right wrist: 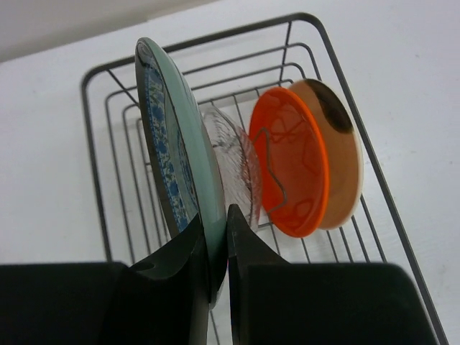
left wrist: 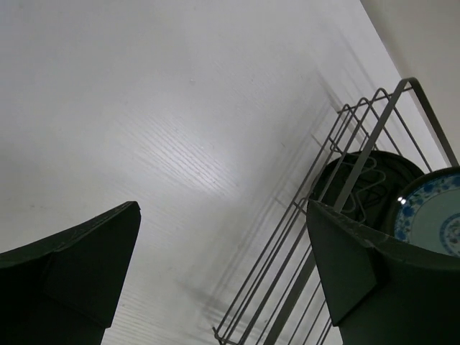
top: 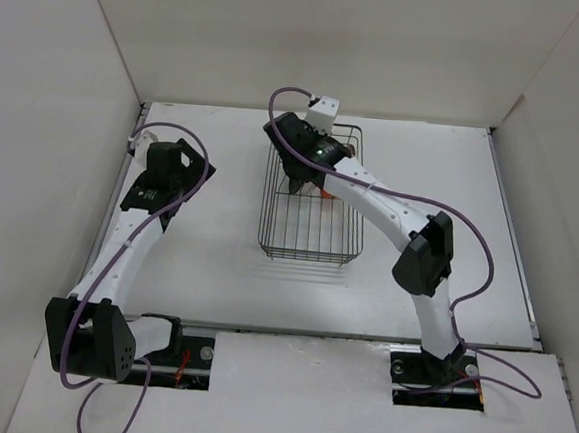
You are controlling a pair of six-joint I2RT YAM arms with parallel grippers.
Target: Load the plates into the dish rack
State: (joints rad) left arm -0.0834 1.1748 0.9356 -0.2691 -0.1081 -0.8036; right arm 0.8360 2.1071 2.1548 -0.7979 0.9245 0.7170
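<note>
**Teal plate gripped upright in the rack**

Teal patterned plate (right wrist: pixel 176 136) is upright in the dish rack (right wrist: pixel 316 32), and the right gripper (right wrist: pixel 218 233) is closed tightly on its rim. Next to it stand the clear glass plate (right wrist: pixel 236 162), the orange plate (right wrist: pixel 287 169) and the cream plate (right wrist: pixel 346 144). Left gripper (left wrist: pixel 223 215) is wide open and holds nothing, above the desk (left wrist: pixel 180 108) left of the rack.

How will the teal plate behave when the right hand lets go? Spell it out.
Likely stiff and breakable: the teal plate looks like glazed ceramic. Probably slippery, since the right hand pinches only its glossy rim. Standing on edge in the rack, it may tip toward the glass plate once released.
</note>
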